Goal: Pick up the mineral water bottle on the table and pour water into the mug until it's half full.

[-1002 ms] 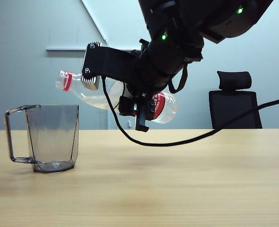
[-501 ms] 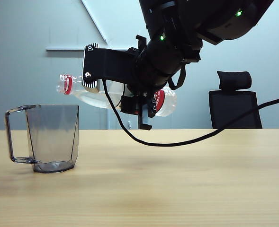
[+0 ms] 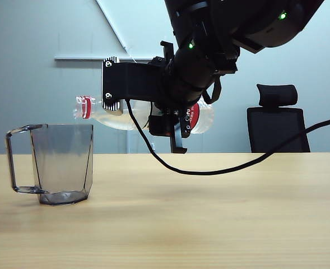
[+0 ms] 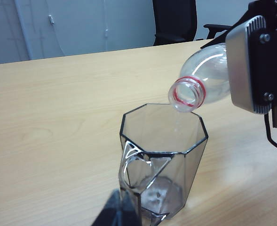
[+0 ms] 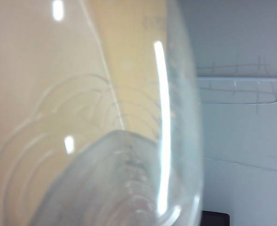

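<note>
The right gripper [image 3: 173, 115] is clamped on the mineral water bottle [image 3: 114, 115] around its labelled body, jaws part-way closed against the plastic; it carries the bottle in the air above the table [image 3: 209, 213]. The bottle's long axis lies close to level in the exterior view, base toward the right arm, open red-ringed mouth [image 3: 86, 106] pointing toward the mug [image 3: 61, 162]. The mug stands upright on the table, handle turned away from the bottle, on the left of the exterior view. The governing relation is mouth to rim: in the left wrist view the bottle mouth [image 4: 187, 93] sits just above the far edge of the mug [image 4: 164, 155], over the opening or at its border. No stream of water can be confirmed; the mug looks empty or nearly so, though its smoky wall makes a shallow layer hard to rule out. Water [image 3: 111, 119] shows along the bottle's lower side. The judgement is that a further tilt of the mouth downward is needed to start the pour. The left gripper [image 4: 117, 212] shows only as a dark tip close to the mug's handle; it is fully shut on nothing. The right wrist view is filled by the bottle's clear wall [image 5: 105, 141].
</note>
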Controlling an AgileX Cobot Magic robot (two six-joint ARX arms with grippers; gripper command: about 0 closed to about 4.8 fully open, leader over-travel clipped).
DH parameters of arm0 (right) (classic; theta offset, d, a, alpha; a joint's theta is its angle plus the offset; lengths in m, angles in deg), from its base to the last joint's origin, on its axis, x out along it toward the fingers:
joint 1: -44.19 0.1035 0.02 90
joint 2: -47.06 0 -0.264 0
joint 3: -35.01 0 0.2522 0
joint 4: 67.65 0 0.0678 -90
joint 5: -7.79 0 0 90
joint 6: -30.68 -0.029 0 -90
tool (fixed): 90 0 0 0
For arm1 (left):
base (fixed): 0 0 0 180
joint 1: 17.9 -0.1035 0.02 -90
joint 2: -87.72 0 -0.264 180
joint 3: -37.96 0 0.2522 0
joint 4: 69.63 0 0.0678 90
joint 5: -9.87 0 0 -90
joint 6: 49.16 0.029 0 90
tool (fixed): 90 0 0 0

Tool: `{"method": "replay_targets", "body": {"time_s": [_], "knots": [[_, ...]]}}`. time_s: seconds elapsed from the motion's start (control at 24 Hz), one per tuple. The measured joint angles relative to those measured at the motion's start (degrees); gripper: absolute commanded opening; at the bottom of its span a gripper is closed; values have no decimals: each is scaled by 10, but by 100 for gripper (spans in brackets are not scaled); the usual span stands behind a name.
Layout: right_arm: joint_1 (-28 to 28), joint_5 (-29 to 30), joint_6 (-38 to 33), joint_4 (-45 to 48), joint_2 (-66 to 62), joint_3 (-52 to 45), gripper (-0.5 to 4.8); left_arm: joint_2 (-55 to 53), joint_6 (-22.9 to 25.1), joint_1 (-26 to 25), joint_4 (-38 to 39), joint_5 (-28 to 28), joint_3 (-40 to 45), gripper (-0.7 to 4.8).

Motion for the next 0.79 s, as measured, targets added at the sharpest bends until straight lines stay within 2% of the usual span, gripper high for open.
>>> {"method": "replay_targets", "body": {"time_s": [0.79], "knots": [[1, -21, 51, 27, 0, 0, 265, 0, 0, 0, 0, 0, 0, -2]]}}
